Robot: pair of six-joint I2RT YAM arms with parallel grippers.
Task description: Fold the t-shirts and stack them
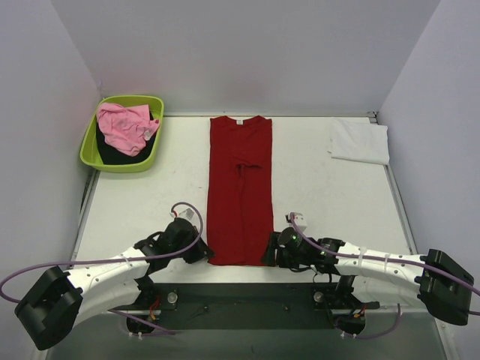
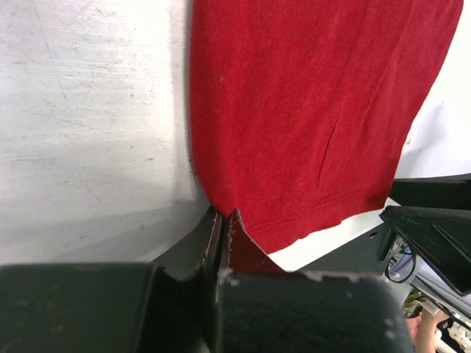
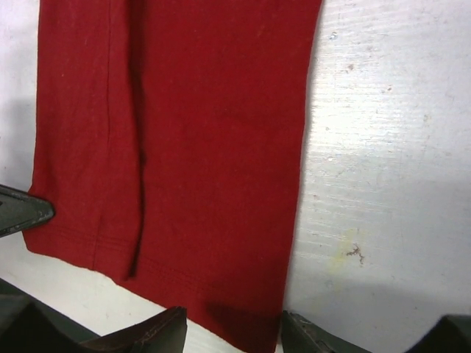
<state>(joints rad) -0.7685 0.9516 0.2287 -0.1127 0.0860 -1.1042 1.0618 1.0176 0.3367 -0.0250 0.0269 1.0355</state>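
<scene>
L hand (image 2: 223,220) pinches red tee (image 2: 309,110); collar tag (image 1: 240,121) unreadable.

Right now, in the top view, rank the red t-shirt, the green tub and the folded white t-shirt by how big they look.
1. red t-shirt
2. green tub
3. white t-shirt

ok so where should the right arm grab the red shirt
The near right hem corner of the deep red t-shirt, coming in low from the arms' side. It lies flat as a long strip, hem nearest the arms, so that corner is free; the right jaws straddle it, the left jaws are shut on the other corner.
</scene>
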